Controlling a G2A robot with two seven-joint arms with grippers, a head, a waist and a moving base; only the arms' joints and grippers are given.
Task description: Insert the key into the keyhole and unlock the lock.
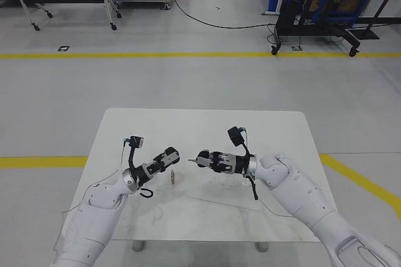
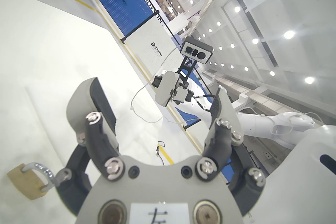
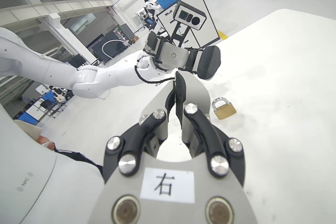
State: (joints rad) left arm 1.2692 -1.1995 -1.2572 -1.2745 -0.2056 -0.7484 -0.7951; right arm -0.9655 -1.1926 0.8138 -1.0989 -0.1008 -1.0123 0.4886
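A brass padlock (image 1: pixel 172 177) with a silver shackle stands upright on the white table (image 1: pixel 254 127), between and just in front of both grippers. My left gripper (image 1: pixel 172 157) hovers above and slightly behind it, open, nothing between its fingers (image 2: pixel 102 101); the padlock (image 2: pixel 25 180) stands below and to one side of them. My right gripper (image 1: pixel 199 159) faces the left one from a short distance, shut, with a thin sliver, seemingly the key (image 1: pixel 190 161), poking from its tips. In the right wrist view the pads (image 3: pixel 181 93) press together, the padlock (image 3: pixel 223 109) just beyond.
The table's far half and right side are bare. A thin cable runs along the table near the left arm. Yellow floor lines and wheeled stands lie well beyond the table.
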